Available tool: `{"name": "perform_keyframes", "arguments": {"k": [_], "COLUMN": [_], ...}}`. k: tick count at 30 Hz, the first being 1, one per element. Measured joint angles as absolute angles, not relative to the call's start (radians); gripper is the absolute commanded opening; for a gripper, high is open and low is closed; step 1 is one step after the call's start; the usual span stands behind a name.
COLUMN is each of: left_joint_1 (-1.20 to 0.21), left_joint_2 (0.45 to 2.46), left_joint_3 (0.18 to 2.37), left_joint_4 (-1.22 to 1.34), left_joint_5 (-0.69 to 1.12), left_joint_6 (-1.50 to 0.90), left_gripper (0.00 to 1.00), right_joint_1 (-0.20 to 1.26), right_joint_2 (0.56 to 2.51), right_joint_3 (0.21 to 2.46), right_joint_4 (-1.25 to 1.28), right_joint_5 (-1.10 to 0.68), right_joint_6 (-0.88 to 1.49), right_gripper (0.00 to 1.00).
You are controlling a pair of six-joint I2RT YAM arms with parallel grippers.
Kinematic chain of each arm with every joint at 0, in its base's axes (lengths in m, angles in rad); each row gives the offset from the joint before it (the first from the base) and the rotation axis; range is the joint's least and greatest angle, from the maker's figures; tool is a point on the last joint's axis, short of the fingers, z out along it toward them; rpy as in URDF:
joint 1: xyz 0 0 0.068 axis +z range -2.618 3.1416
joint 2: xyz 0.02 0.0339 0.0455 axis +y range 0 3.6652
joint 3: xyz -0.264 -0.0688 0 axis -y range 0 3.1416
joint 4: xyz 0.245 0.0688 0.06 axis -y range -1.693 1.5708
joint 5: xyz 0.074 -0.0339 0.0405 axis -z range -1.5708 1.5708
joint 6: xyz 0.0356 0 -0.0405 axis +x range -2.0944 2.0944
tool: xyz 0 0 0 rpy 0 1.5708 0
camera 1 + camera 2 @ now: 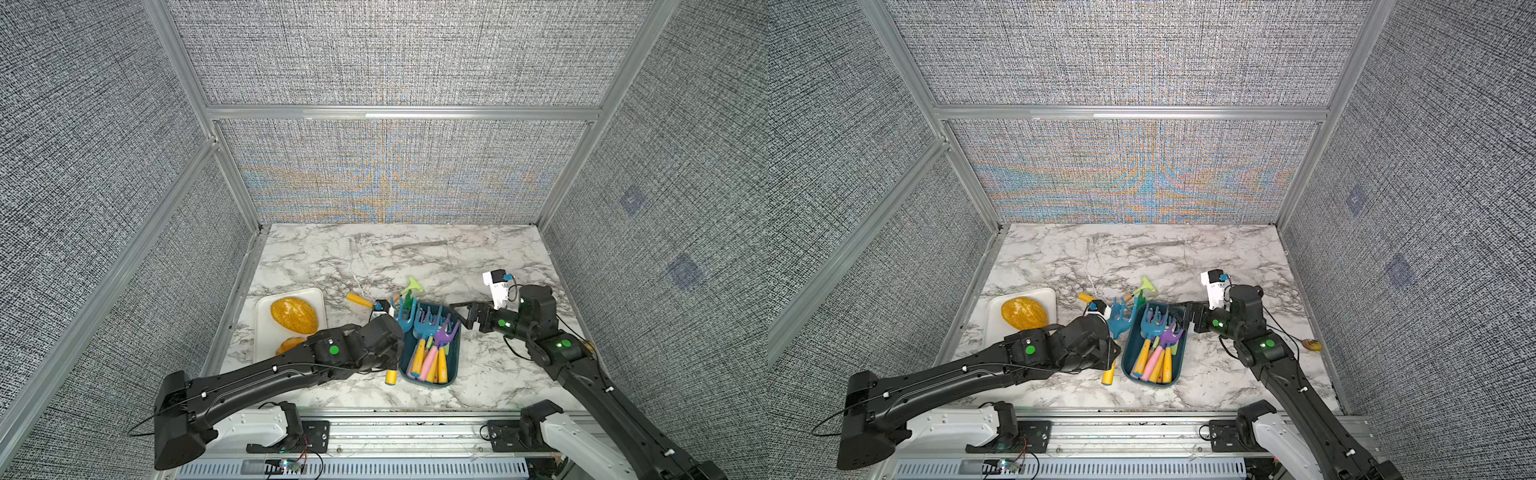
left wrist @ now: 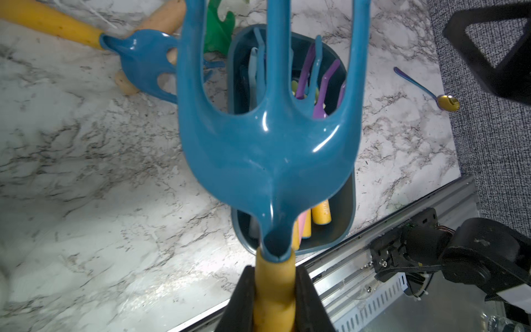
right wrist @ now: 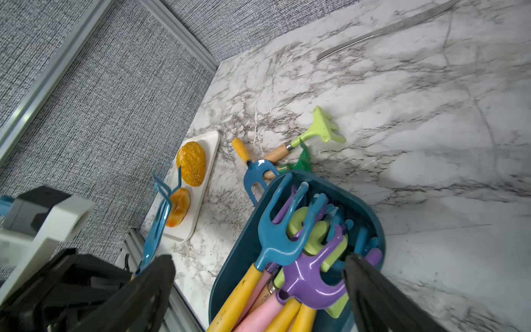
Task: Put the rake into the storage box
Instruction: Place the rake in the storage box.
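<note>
Clenched on the yellow handle of the rake (image 2: pixel 267 161): the left gripper (image 2: pixel 274 299), black fingers (image 2: pixel 240 299) pressed to either side just below the blue head; three prongs pointing far, butt of the handle toward the near edge; rake lifted clear of the marble table (image 1: pixel 332 257), just left of the storage box (image 1: pixel 455 357), lengthwise along its left wall and not yet inside; in a top view the rake's head (image 1: pixel 1119 320) beside the box's far left corner, the handle butt by its near left corner.

Spread wide and empty: the right gripper (image 1: pixel 461 315), at the box's far right corner; touching the rim or not, impossible to tell.

Inside the box, a pile of other rakes, heads far and handles near: a top blue rake (image 3: pixel 275 238) with yellow handle, a purple rake (image 3: pixel 310 281) beside it, light green heads underneath, two pink handles among the yellow.

Just beyond the box's far left corner, three loose ones heaped on the table: a second blue rake (image 2: pixel 140 66) with yellow handle, a light green rake (image 3: pixel 321 129) with wooden handle, a dark green rake (image 3: pixel 301 161) partly hidden.

At the left, a white tray (image 1: pixel 266 328) with two orange loaves (image 1: pixel 294 316); near the right edge, well apart from the box, a spoon (image 1: pixel 1310 344); far back, a knife (image 1: pixel 419 245) flat on the table.
</note>
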State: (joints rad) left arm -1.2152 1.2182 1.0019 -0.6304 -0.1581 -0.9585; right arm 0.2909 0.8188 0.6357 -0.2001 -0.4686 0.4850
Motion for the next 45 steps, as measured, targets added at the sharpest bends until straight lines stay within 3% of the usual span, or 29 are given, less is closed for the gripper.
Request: {"name": "perform_keyframes", "arguments": {"k": [10,24,27,30,37,41,45], "left_joint_1": [-1.306,-1.317,-1.317,-1.317,-1.317,-1.317,-1.315], "left_joint_2": [1.493,1.735,1.762,1.771,1.78,1.781,1.749], "left_joint_3": [1.164,1.279,1.293,1.296,1.311,1.312,1.312], "left_joint_4": [-0.542,-0.527,-0.535,-0.55,-0.572,-0.58,-0.591], "left_joint_5": [-0.242,-0.304,-0.304,-0.314,-0.331,-0.334,-0.342], "left_joint_6": [-0.989,-1.028,-1.034,-1.052,-1.069,-1.071,-1.07], "left_gripper": [0.0,0.0,0.1,0.31,0.43,0.44,0.58], "right_joint_1": [0.243,0.203,0.202,0.202,0.201,0.2,0.2], "right_joint_2": [0.726,0.712,0.712,0.715,0.724,0.727,0.733], "right_joint_3": [0.625,0.615,0.608,0.601,0.593,0.593,0.595], "right_joint_4": [-0.281,-0.333,-0.332,-0.331,-0.325,-0.325,-0.325], "right_joint_5": [-0.376,-0.364,-0.372,-0.377,-0.384,-0.386,-0.398], "right_joint_6": [0.498,0.471,0.468,0.467,0.468,0.468,0.467], "right_gripper": [0.97,0.97,0.97,0.97,0.97,0.98,0.97]}}
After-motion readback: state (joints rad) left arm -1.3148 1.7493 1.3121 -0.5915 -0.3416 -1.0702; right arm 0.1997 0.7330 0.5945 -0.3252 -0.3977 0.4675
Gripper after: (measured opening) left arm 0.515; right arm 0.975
